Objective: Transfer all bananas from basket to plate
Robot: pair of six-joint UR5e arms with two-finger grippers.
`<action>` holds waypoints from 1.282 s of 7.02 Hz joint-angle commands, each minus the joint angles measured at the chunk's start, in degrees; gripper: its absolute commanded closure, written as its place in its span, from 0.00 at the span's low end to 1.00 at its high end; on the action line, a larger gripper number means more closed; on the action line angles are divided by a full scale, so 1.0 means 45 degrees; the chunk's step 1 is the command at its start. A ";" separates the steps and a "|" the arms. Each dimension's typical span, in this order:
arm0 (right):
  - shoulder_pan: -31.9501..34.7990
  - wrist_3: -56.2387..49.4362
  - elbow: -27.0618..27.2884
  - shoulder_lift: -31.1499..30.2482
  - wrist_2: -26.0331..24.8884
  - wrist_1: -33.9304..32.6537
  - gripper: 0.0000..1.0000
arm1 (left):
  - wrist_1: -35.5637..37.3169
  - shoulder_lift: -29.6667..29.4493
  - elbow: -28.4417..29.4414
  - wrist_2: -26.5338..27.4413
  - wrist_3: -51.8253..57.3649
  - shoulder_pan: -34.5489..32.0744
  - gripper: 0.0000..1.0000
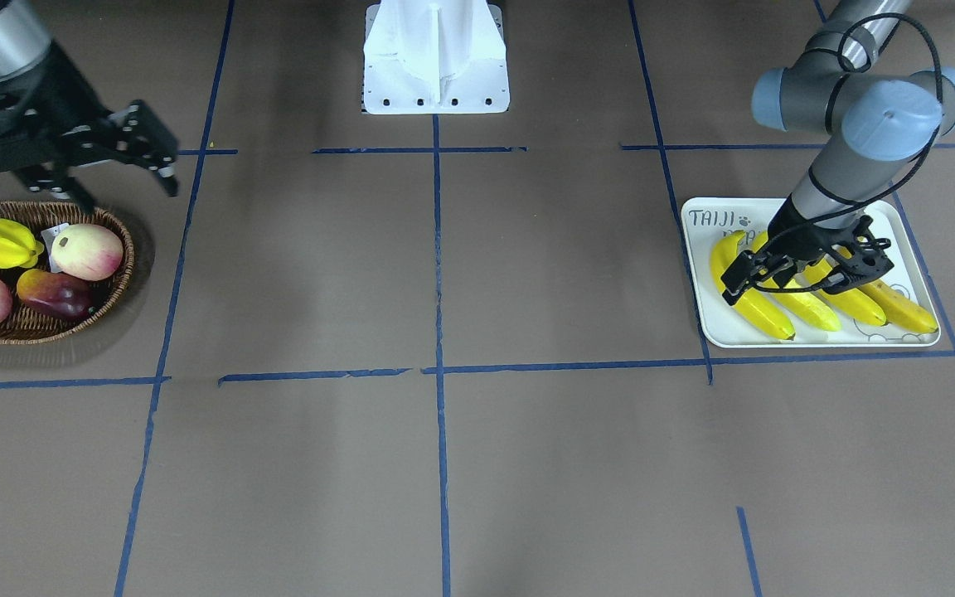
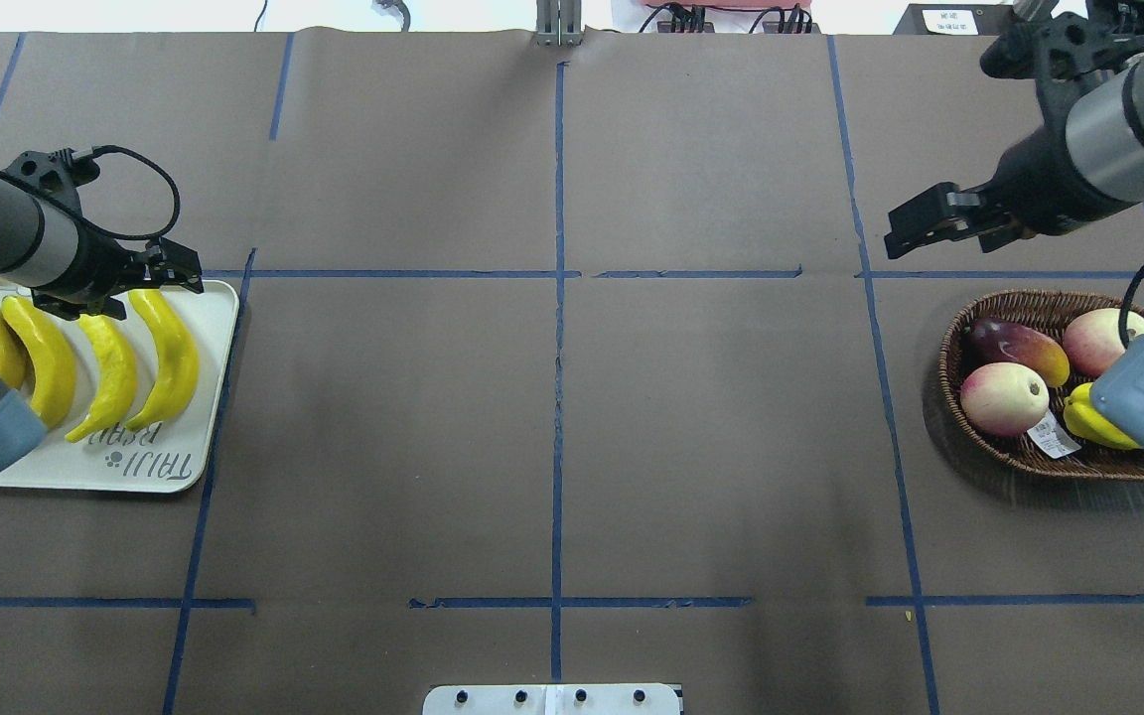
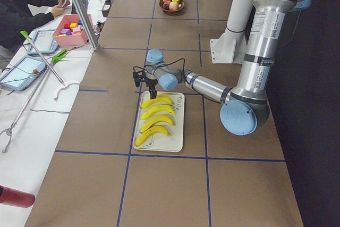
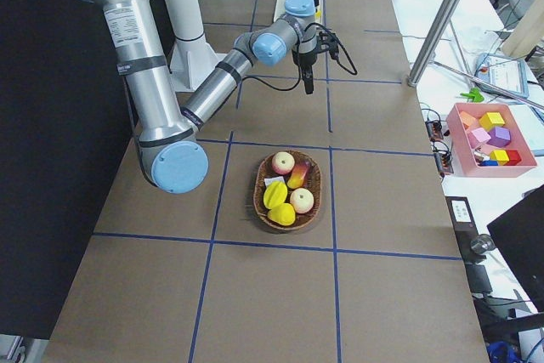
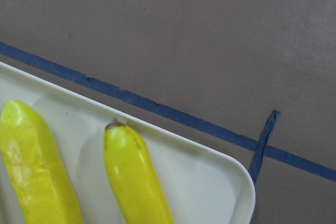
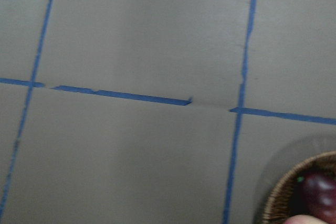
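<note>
Plate at the left edge of the table, a wide stretch of brown surface between it and the basket. Four bananas lie side by side on it, "TAIJI BEAR" lettered at its near right corner, and the left gripper hangs low over the bananas' far ends, fingers spread, holding nothing. Basket at the right edge, holding peaches; right gripper raised beyond its far rim, fingers apart, empty.

We see, from the table's right end, the right gripper pointing down above the surface beyond the basket, which holds two peaches, a starfruit and a reddish mango, with the plate at the far end.
</note>
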 commanded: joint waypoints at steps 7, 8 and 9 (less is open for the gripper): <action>0.7861 -1.2945 -0.4951 -0.2208 0.3080 -0.2052 0.00 | 0.2240 0.2062 0.3497 -0.4892 1.4517 -0.8384 0.00; 0.7803 -1.2963 -0.4912 -0.2189 0.2147 -0.2033 0.00 | 0.2241 0.2042 0.3422 -0.4852 1.4560 -0.8564 0.00; 0.7783 -1.2963 -0.4834 -0.2266 0.1847 -0.1859 0.00 | 0.2261 0.2042 0.3325 -0.4833 1.4580 -0.8411 0.00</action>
